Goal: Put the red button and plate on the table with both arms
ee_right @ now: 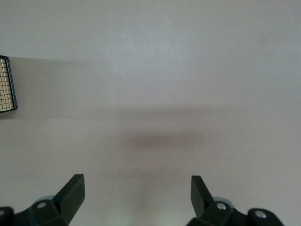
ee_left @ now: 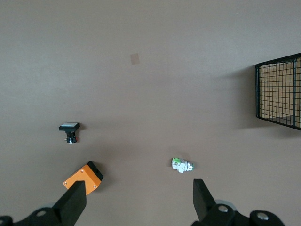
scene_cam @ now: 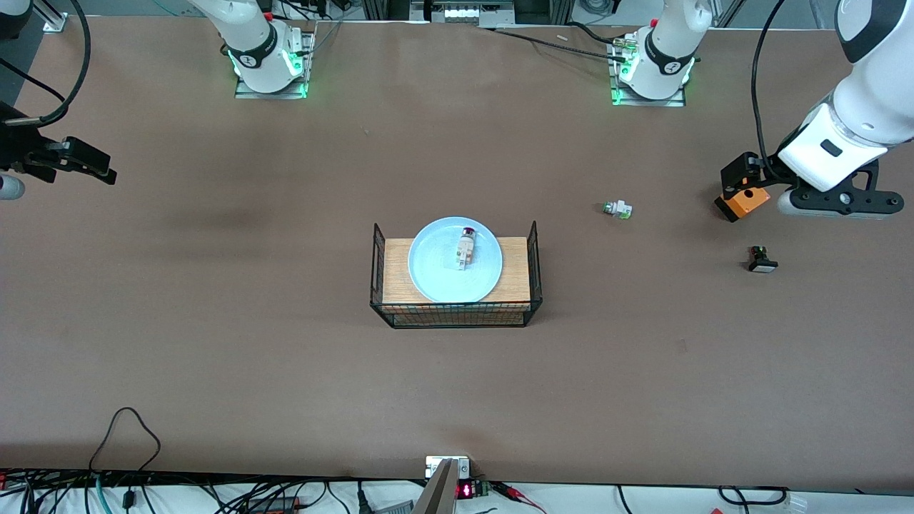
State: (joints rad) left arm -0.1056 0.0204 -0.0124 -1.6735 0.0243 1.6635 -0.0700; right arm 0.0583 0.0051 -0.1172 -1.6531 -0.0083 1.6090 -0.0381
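The pale blue plate (scene_cam: 435, 275) lies on the wooden top of the black wire basket (scene_cam: 457, 314) at the middle of the brown table (scene_cam: 214, 343). The red button (scene_cam: 465, 248) lies on the plate, its red cap pointing toward the robots' bases. My left gripper (scene_cam: 737, 187) hangs open and empty over the table at the left arm's end; the left wrist view shows its fingers spread (ee_left: 139, 188). My right gripper (scene_cam: 100, 168) hangs open and empty over the table at the right arm's end, spread in the right wrist view (ee_right: 137, 183).
A white piece with a green end (scene_cam: 618, 209) (ee_left: 182, 165), a black piece with a white cap (scene_cam: 762, 259) (ee_left: 69, 129) and an orange box (scene_cam: 746, 203) (ee_left: 82, 178) lie on the table near the left gripper. The basket's edge shows in both wrist views (ee_left: 278, 89) (ee_right: 5, 84).
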